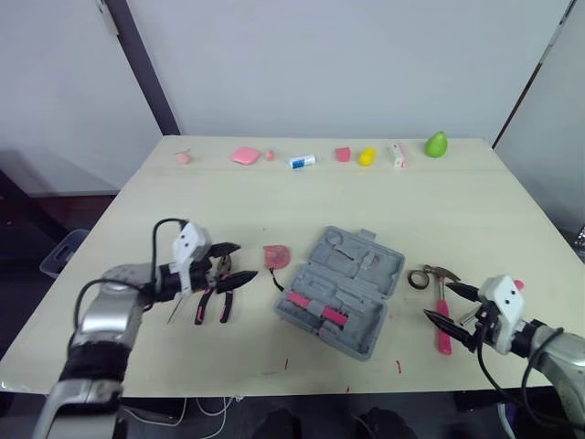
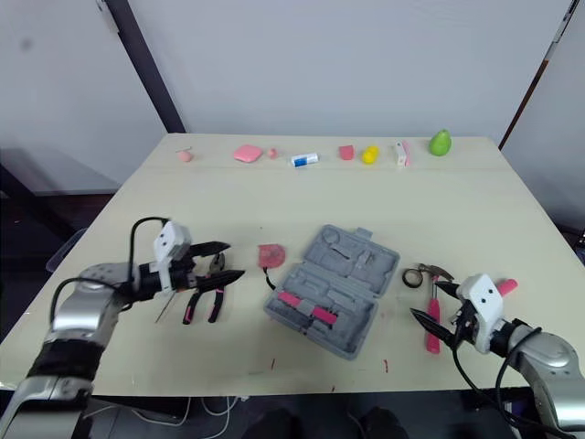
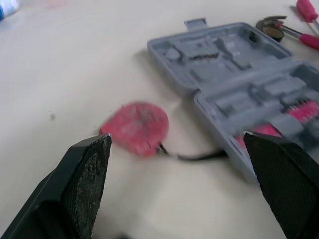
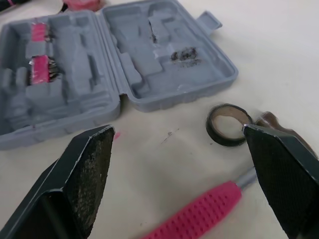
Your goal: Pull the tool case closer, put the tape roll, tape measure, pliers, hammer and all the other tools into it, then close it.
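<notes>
The grey tool case (image 1: 343, 288) lies open at the table's middle, with pink-handled bits in its near half. Left of it is the pink tape measure (image 1: 276, 255), its black strap trailing toward the case. My left gripper (image 1: 233, 263) hovers open just left of the tape measure, over the pink-handled pliers (image 1: 215, 304). Right of the case lie the dark tape roll (image 1: 419, 279) and the pink-handled hammer (image 1: 443, 322). My right gripper (image 1: 450, 307) is open and low over the hammer's handle. In the right wrist view the tape roll (image 4: 229, 124) rests between the case (image 4: 99, 64) and the hammer head.
A thin tool (image 1: 174, 311) lies beside the pliers. Small items line the table's far edge: pink pieces (image 1: 245, 155), a blue-white tube (image 1: 302, 161), a yellow piece (image 1: 366, 156) and a green pear (image 1: 437, 144). The front edge of the table is some way from both grippers.
</notes>
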You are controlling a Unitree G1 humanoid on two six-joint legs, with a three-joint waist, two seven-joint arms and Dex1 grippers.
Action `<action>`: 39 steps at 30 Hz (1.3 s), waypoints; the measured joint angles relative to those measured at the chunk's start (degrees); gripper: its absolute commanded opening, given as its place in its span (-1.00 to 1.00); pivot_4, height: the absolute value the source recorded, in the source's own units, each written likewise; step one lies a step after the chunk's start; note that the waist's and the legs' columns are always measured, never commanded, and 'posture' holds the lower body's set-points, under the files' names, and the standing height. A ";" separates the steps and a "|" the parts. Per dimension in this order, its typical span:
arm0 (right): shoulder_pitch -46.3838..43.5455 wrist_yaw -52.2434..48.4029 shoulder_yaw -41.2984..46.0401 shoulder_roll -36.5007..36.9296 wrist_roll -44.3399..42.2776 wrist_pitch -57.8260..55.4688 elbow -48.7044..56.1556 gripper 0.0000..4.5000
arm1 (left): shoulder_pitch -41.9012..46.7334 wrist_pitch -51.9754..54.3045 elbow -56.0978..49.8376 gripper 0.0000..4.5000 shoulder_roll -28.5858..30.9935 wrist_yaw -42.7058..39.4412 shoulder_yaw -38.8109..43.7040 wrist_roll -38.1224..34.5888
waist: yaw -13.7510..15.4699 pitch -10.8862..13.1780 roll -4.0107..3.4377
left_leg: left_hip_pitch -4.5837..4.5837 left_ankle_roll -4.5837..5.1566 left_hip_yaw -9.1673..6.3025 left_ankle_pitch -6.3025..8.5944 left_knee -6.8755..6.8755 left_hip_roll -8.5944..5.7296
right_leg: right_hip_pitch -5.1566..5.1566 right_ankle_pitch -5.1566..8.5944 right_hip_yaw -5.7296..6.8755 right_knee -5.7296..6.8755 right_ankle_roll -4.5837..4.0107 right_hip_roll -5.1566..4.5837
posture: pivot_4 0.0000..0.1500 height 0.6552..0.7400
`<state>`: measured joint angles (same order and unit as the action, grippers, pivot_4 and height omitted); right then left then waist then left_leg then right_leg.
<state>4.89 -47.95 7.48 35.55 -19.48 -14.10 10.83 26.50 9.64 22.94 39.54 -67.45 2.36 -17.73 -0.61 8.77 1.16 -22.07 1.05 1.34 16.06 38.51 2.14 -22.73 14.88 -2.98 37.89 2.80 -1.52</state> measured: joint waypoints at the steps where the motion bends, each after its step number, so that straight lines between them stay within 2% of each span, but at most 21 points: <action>1: -0.68 0.23 -0.70 0.10 0.30 -0.93 0.39 0.82 | 1.92 -0.41 1.74 1.00 -0.93 -0.48 -1.24 0.89 | -0.01 0.00 0.00 | -0.01 0.00 0.01 0.00 0.00 0.00 | -0.01 0.00 0.01 -0.01 0.00 0.01 | 1.00 1.00; 3: -1.73 0.71 -2.21 0.63 1.34 -2.16 0.40 0.57 | 5.68 -1.38 6.16 1.00 -3.06 -2.05 -3.66 2.57 | -0.08 0.00 0.00 | -0.10 0.00 0.02 0.00 0.00 0.00 | -0.09 0.00 0.00 -0.02 0.00 0.03 | 1.00 1.00; 4: -1.82 0.75 -2.65 0.80 1.59 -2.41 0.38 0.48 | 6.51 -1.63 7.27 0.82 -3.54 -2.42 -4.30 3.02 | -0.09 0.00 0.00 | -0.17 0.00 0.02 0.00 0.00 0.00 | -0.13 0.00 0.02 -0.02 0.00 0.04 | 1.00 1.00; 5: -2.03 0.75 -3.28 1.17 2.24 -2.86 0.20 0.19 | 8.36 -2.49 9.99 0.71 -4.41 -2.94 -5.20 3.75 | -0.10 0.00 0.00 | -0.27 0.00 0.01 0.00 0.01 0.00 | -0.22 0.00 0.04 -0.02 0.00 0.06 | 1.00 1.00; 6: -2.81 0.84 -4.16 1.49 2.98 -3.29 -0.31 0.04 | 10.17 -3.47 12.67 0.52 -5.30 -3.18 -5.70 4.81 | -0.10 0.00 0.01 | -0.50 0.00 -0.01 0.00 0.10 0.00 | -0.41 0.00 0.08 0.01 0.00 0.08 | 1.00 1.00; 9: -5.34 1.76 -6.25 1.46 4.50 -4.68 -0.85 -0.62 | 15.11 -8.27 20.32 -0.14 -7.32 -3.26 -8.27 8.83 | -0.16 0.00 0.01 | -0.80 0.00 -0.03 0.00 0.21 0.01 | -0.65 -0.01 0.09 0.10 0.00 0.11 | 1.00 1.00; 10: -5.50 1.99 -6.41 1.45 4.64 -4.89 -0.81 -0.69 | 15.76 -9.15 21.49 -0.20 -7.64 -3.29 -8.64 9.37 | -0.12 0.00 0.01 | -0.80 0.00 -0.03 0.00 0.21 0.01 | -0.65 -0.01 0.09 0.10 0.00 0.11 | 1.00 1.00; 11: -6.22 2.59 -7.08 1.23 5.33 -6.10 -0.79 -1.00 | 18.12 -11.80 25.93 -0.51 -8.81 -3.27 -9.82 11.44 | -0.07 0.00 0.01 | -0.87 0.00 -0.03 0.00 0.22 0.01 | -0.68 -0.01 0.10 0.08 0.01 0.11 | 1.00 1.00; 12: -6.24 3.19 -7.57 1.27 6.07 -6.84 -0.74 -1.00 | 19.78 -13.28 29.09 -0.52 -9.55 -3.04 -10.27 12.73 | -0.04 0.01 0.02 | -0.92 0.00 -0.04 0.00 0.22 0.01 | -0.72 -0.01 0.11 0.07 0.01 0.11 | 1.00 1.00; 14: -6.47 4.35 -9.56 1.24 8.04 -8.24 -0.67 -1.00 | 23.21 -16.46 34.86 -0.87 -10.96 -2.07 -11.97 15.75 | 0.14 0.01 0.03 | -0.95 0.00 -0.05 0.00 0.25 0.00 | -0.72 -0.01 0.13 0.06 0.01 0.10 | 1.00 1.00; 15: -6.49 4.82 -10.25 0.99 8.45 -8.78 -0.66 -1.00 | 24.31 -17.68 37.00 -0.96 -11.62 -1.57 -12.22 16.98 | 0.14 0.01 0.03 | -0.95 0.00 -0.04 0.00 0.25 0.00 | -0.72 -0.01 0.12 0.06 0.01 0.10 | 1.00 1.00; 19: -7.44 6.69 -12.40 0.09 10.37 -11.79 -0.73 -1.00 | 28.88 -19.22 46.08 -0.96 -15.30 2.87 -13.59 21.47 | -0.01 0.02 0.04 | -0.97 0.00 -0.06 0.00 0.33 0.00 | -0.72 -0.02 0.13 0.09 0.02 0.10 | 1.00 1.00; 22: -8.51 7.30 -13.66 -0.17 11.52 -12.53 -0.82 -1.00 | 30.45 -19.25 48.56 -0.96 -17.17 4.77 -14.16 23.54 | -0.12 0.02 0.04 | -0.97 0.00 -0.08 0.00 0.35 0.00 | -0.72 -0.02 0.14 0.11 0.02 0.12 | 1.00 1.00; 28: -10.79 8.03 -16.01 -2.79 12.45 -13.14 -1.70 -1.00 | 32.01 -18.68 51.45 -0.96 -19.61 7.53 -14.25 26.85 | -0.11 0.02 0.05 | -0.98 0.00 -0.10 0.00 0.38 0.01 | -0.73 -0.02 0.13 0.13 0.02 0.14 | 1.00 1.00; 39: -11.53 8.45 -16.17 -3.70 12.72 -13.14 -2.44 -1.00 | 33.08 -18.21 52.06 -0.96 -20.30 8.32 -14.02 29.65 | -0.04 0.02 0.04 | -1.00 0.00 -0.13 0.00 0.59 0.01 | -0.72 -0.03 0.16 0.28 0.03 0.14 | 1.00 1.00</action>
<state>-6.64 -39.51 -8.69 31.86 -6.76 -27.24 8.40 59.58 -8.57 75.00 19.24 -59.13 -11.67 11.92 -0.65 8.79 1.21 -23.07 1.05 1.21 16.06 39.10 2.15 -23.45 14.85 -2.82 38.17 2.83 -1.38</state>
